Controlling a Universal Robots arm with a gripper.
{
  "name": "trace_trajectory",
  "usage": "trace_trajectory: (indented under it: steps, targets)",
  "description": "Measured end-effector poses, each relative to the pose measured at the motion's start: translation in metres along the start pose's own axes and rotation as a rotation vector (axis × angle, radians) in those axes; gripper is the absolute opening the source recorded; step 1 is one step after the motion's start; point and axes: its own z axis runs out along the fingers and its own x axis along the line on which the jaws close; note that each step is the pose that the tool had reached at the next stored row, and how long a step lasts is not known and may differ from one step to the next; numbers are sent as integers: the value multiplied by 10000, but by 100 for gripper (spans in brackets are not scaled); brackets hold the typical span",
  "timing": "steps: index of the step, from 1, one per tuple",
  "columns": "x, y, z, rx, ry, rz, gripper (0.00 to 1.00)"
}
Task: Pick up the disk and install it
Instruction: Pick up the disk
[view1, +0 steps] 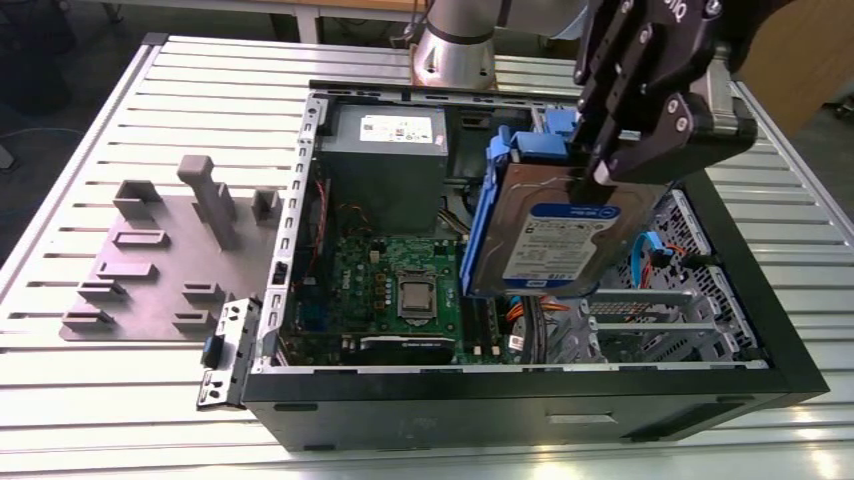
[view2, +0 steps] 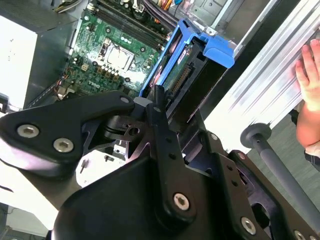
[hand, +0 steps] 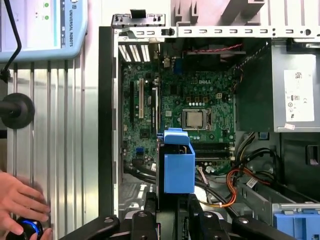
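The disk (view1: 561, 240) is a silver drive with a white-and-blue label in a blue plastic carrier. It hangs on edge, slightly tilted, above the open computer case (view1: 534, 385), over the bay area at the exterior view's right. My black gripper (view1: 607, 172) is shut on its upper edge. In both wrist views the disk appears edge-on, led by its blue carrier (hand: 178, 165) (view2: 210, 47), with my gripper (hand: 172, 212) (view2: 167, 107) clamped around it and the motherboard beyond.
Inside the case lie a green motherboard (view1: 400, 290), a grey power supply (view1: 387, 150), orange cables (hand: 235, 180) and another blue carrier (hand: 295, 225). A grey fixture plate (view1: 147, 270) with blocks sits at the exterior view's left. A person's hand (hand: 20, 200) rests on the slatted table beside the case.
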Motion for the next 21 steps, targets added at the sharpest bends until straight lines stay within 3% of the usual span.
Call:
trace_trajectory:
  steps: [11, 21]
  targets:
    - [-5, -376, -14, -96, 3, 1, 35]
    - [-13, -774, -20, -183, 5, 1, 35]
